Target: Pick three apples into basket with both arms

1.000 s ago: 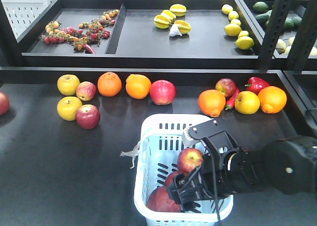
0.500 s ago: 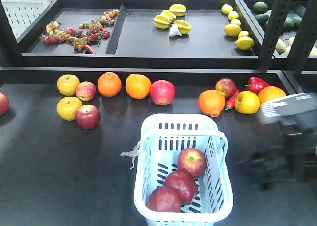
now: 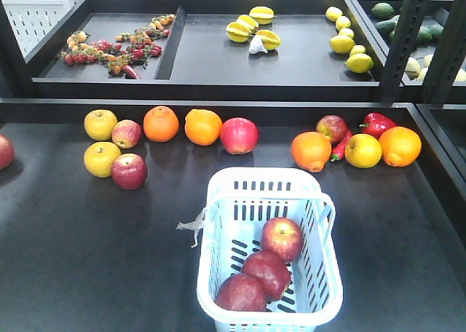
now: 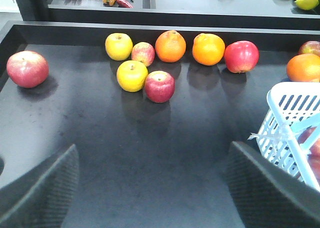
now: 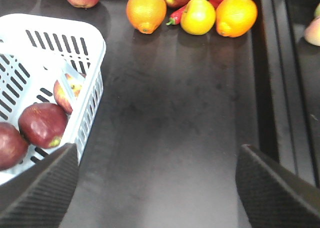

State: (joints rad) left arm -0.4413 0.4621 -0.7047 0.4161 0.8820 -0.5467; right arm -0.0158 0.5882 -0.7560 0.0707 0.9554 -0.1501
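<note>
Left tool (image 4: 150, 188): fingers (image 4: 42, 193) spread wide apart, nothing between them, hovering over bare worktop (image 4: 150, 138) near its front edge. Right tool (image 5: 155, 188): fingers (image 5: 272, 188) likewise parted and empty, over bare worktop to the right of the basket (image 5: 95, 53). Neither tool nor arm appears in the front-facing view.

The basket (image 3: 320, 274) stands at the front edge of the worktop, about midway along it, handle swung down against the rim. Inside lie three apples: one red with yellowish streaks (image 3: 282, 238) toward the far right of the basket floor, one dark maroon (image 3: 267, 272) touching it in the middle, another maroon (image 3: 240, 294) touching that at the near left corner. In the right wrist view all three show through the open top.

Along the back edge of the worktop: two yellow fruits (image 3: 100, 124), two small red apples (image 3: 129, 171), two oranges (image 3: 161, 123) and a pinkish-red apple (image 3: 239, 135) at left of centre; an orange (image 3: 312, 151), apple, red peppers (image 3: 377, 123), yellow fruit and orange at right. A lone apple (image 4: 27, 68) lies near the left edge
</note>
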